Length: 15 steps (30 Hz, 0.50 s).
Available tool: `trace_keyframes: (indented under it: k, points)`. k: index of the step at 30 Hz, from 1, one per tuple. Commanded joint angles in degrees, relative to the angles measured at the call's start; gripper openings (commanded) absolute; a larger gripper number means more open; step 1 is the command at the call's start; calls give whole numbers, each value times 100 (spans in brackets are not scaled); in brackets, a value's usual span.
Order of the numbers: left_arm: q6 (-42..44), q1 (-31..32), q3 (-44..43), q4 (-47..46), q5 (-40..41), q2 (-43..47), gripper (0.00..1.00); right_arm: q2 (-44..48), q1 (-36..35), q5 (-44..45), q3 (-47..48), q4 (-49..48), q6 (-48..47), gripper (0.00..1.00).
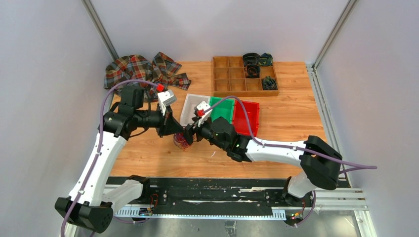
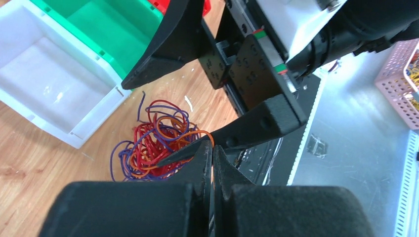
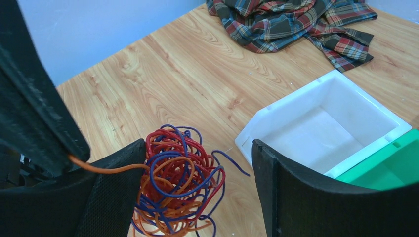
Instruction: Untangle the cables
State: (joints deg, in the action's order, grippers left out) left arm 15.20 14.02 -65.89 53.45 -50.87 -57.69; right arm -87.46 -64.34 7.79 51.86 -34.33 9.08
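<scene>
Right now, top view: a ball-shaped tangle of thin red, purple and orange cables hangs above the light wooden table near its front edge, roughly 7 o'clock of table centre. Left gripper comes in from 10 o'clock. Its fingers are clenched together, with one orange strand running fairly straight from the tangle into the pinch. Right gripper comes in from 3 o'clock, jaws spread wide and straddling the tangle, grasping nothing. The bundle lies closer to one finger than the other; can't tell if it touches.

From the tangle:
- white plastic bin at 1 o'clock, near
- green plastic bin and red plastic bin next along
- crumpled plaid cloth at 11 o'clock
- wooden compartment tray between 1 and 2, well apart
</scene>
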Motion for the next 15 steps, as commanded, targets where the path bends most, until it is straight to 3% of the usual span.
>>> trace_keyframes:
  k: [1, 15]
  points:
    - [-432, 74, -354, 8, -599, 50, 1, -143, -79, 112, 119, -522, 172, 77]
    - [-1159, 74, -2214, 0, -903, -361, 1, -451, -79, 451, -631, -952, 568, 74]
